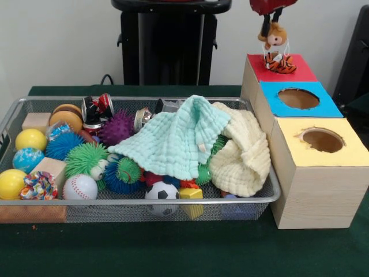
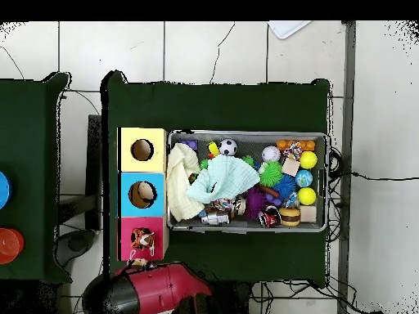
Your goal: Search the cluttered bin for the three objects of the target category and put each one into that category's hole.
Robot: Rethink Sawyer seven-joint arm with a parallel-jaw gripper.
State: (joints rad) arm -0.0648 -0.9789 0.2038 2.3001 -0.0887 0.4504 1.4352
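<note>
Plush toy (image 1: 275, 49) (doll head on top, orange striped tiger part below) sits over the red box top (image 1: 300, 71), at the far end of the three-box row (image 1: 314, 167) right of the bin. It hangs from the gripper (image 1: 272, 12), jaws clamped on its upper end. The tiger part rests on or in the red hole; overhead view shows it filling the opening (image 2: 142, 239).

Risks from here:
- Toy is soft and wider than it looks. If released while bunched on the rim, it likely sits on the red top instead of dropping through.
- Thin strings or limbs hang either side of it. They could snag on the jaws at release and drag it back out.
- Off-centre drop: it could tip toward the blue box top (image 1: 300, 99) next door, wrong hole.

Remaining search is the harder part. The mint cloth (image 1: 176, 138) and cream cloth (image 1: 242, 153) cover the right half of the wire bin (image 1: 138, 210). Any further plush is probably underneath, can't tell from here. Grabbing blind there risks lifting cloth, not target. Left side is balls, blocks and cans, densely packed.
</note>
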